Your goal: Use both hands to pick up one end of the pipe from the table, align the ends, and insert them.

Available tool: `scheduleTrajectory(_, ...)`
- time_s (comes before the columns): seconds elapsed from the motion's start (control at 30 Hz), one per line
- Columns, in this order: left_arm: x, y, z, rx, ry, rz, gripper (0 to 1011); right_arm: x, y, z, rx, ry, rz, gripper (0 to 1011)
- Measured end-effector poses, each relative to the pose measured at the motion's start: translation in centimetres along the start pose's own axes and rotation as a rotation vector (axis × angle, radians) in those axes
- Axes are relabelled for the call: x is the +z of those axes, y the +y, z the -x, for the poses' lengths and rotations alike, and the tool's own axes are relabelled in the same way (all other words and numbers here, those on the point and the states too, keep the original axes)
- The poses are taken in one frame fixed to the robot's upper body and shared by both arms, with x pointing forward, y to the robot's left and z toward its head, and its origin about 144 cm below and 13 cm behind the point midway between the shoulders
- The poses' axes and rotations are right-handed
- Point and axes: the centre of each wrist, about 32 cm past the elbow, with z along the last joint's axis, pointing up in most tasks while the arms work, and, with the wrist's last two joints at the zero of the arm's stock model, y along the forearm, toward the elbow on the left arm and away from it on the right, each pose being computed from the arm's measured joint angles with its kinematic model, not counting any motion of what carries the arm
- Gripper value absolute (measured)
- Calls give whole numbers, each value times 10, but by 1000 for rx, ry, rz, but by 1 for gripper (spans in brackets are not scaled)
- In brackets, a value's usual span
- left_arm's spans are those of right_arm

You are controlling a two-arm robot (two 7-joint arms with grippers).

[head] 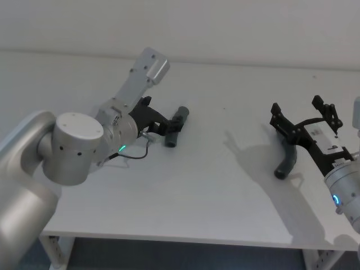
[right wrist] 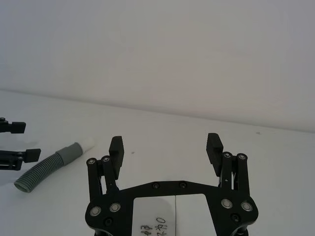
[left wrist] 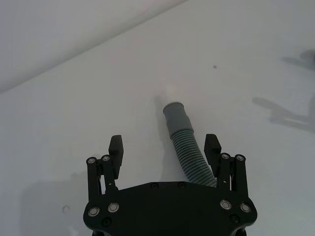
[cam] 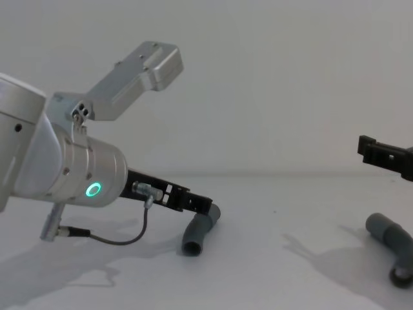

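Note:
Two dark grey pipe pieces lie on the off-white table. The left piece is ribbed with a smooth end. My left gripper is open and low over it, the ribbed body lying between the fingers, closer to one finger. From the chest, that gripper reaches the piece from the left. The right piece lies bent at the table's right. My right gripper hovers open above it, nothing between its fingers. Its wrist camera shows the left piece far off, with a grey tip.
The table's front edge runs close below both arms. A thin cable loops from the left wrist to its gripper. A plain wall stands behind the table. Bare table surface lies between the two pipe pieces.

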Motion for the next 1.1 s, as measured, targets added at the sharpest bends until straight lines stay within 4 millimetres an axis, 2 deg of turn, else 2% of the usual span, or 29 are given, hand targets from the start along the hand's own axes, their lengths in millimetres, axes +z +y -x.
scheduleTrajectory(0.5,1,-20,-6,-9,28,-55,1001,0,0,0,0,0,0,1002)
scheduleTrajectory(1.1,-2,-34,-8,-31,32,-66,1001,0,0,0,0,0,0,1001)
